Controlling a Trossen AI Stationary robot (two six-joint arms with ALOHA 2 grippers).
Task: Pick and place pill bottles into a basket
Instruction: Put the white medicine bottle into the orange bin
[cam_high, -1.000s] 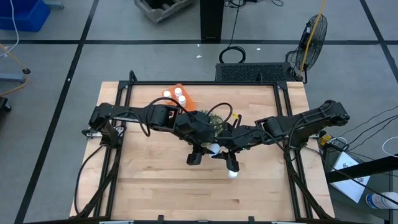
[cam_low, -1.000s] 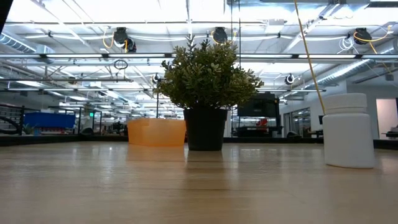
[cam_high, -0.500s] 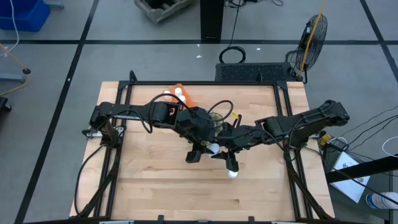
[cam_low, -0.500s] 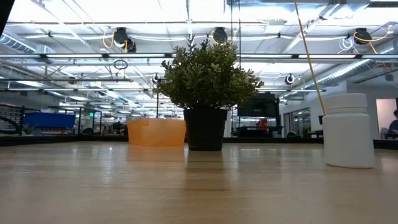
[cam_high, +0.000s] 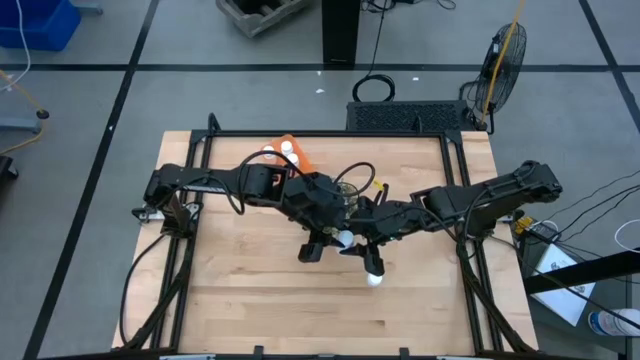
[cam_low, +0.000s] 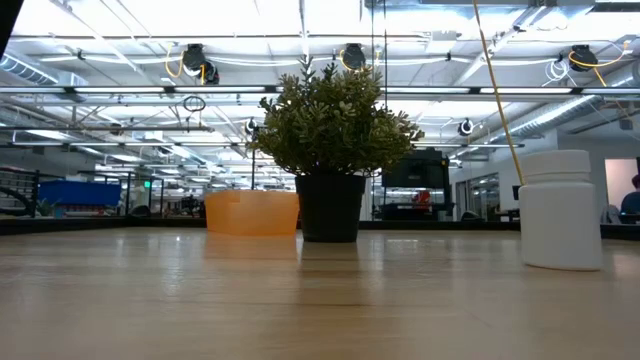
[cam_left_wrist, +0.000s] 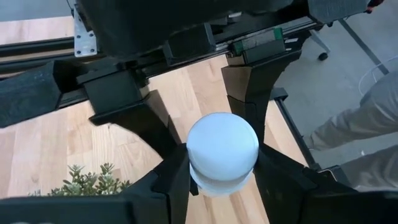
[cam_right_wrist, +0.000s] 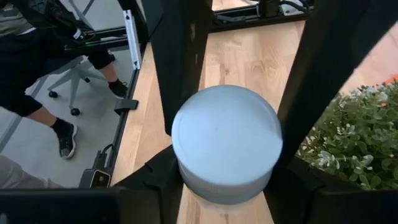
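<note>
Wooden table (cam_high: 250, 300): we list a potted plant (cam_low: 335, 150) mid-table; orange basket (cam_high: 298, 150) near the far edge, holding two pill bottles (cam_high: 287, 148); left gripper (cam_left_wrist: 221, 180) clamped on one pill bottle (cam_left_wrist: 222, 152); right gripper (cam_right_wrist: 227, 180) around the same bottle (cam_right_wrist: 225, 143).

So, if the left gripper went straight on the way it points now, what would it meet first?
Most likely the right gripper: it faces the left gripper just beyond the bottle both seem to hold. Depth there is hard to judge.
</note>
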